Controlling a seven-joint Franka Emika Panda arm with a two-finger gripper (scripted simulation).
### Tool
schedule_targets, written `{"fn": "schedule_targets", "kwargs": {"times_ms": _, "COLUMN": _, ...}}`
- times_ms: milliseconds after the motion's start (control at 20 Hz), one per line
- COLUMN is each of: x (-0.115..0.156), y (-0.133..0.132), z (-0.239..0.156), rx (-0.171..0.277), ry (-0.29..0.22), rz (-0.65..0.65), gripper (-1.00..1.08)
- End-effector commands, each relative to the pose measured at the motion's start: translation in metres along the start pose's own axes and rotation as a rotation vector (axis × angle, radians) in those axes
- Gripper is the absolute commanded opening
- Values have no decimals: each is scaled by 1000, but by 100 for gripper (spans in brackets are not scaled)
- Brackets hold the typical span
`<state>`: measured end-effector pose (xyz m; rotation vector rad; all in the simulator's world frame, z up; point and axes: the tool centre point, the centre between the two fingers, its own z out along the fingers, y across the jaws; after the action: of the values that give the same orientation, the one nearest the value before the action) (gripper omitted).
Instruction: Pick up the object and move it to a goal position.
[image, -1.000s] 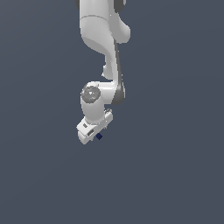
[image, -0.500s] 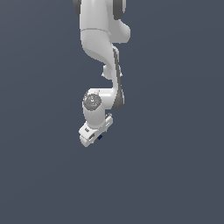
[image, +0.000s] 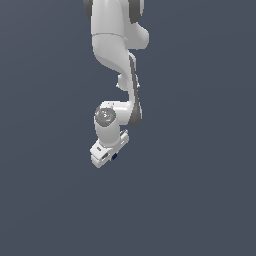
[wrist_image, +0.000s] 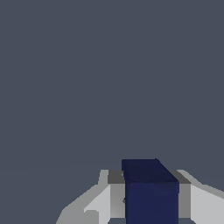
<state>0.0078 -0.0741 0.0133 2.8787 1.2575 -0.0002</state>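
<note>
The tiny dark navy-blue cube (image: 114, 157) peeks out beside the white gripper (image: 109, 156) at the arm's low end in the exterior view. In the wrist view the cube (wrist_image: 151, 192) sits squarely between the two pale fingers (wrist_image: 105, 199), which press against its sides. The gripper is shut on the cube. Most of the cube is hidden behind the hand in the exterior view. No goal marker shows in either view.
The white arm (image: 117, 55) reaches down from the top of the exterior view. A plain grey-blue ground (image: 200, 190) fills the rest of both views.
The arm and gripper have sunk very slightly in the exterior view with the cube still held.
</note>
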Motion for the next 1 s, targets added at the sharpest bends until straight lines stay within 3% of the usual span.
{"fn": "schedule_targets", "kwargs": {"times_ms": 0, "x": 0, "y": 0, "z": 0, "rx": 0, "ry": 0, "rz": 0, "gripper": -100}}
{"fn": "schedule_targets", "kwargs": {"times_ms": 450, "x": -6, "y": 12, "z": -29, "rx": 0, "ry": 0, "rz": 0, "gripper": -100}}
{"fn": "schedule_targets", "kwargs": {"times_ms": 950, "x": -25, "y": 48, "z": -118, "rx": 1, "ry": 1, "rz": -1, "gripper": -100}}
